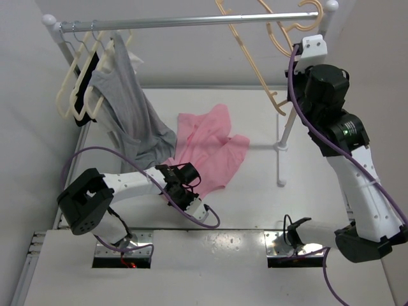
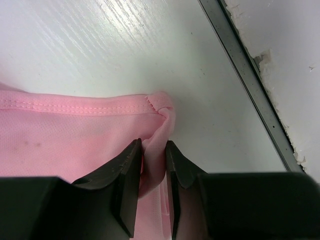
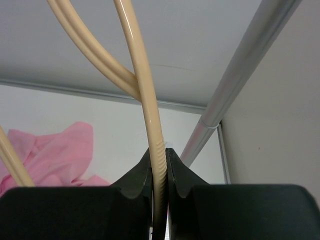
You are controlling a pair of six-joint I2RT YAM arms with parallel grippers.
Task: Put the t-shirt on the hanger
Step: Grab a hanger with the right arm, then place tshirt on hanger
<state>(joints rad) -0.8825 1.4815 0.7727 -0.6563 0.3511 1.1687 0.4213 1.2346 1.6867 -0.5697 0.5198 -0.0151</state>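
Observation:
The pink t-shirt (image 1: pixel 210 148) lies crumpled on the white table, near the middle. My left gripper (image 1: pixel 175 180) is at its near left edge, part open around a fold of pink fabric at a hemmed corner (image 2: pixel 154 150). The peach-beige hanger (image 1: pixel 258 60) hangs tilted at the right end of the rail, its hook (image 1: pixel 305 19) over the rail. My right gripper (image 1: pixel 294 52) is raised high and shut on the hanger's thin ribbed bar (image 3: pixel 159 165). The t-shirt also shows low at the left of the right wrist view (image 3: pixel 55 155).
A metal rail (image 1: pixel 191 23) spans the back on white posts (image 1: pixel 284 137). A gray garment (image 1: pixel 131 111) and several cream hangers (image 1: pixel 80 86) hang at its left end, the garment's hem touching the pink shirt. A table edge strip (image 2: pixel 250 85) runs beside my left gripper.

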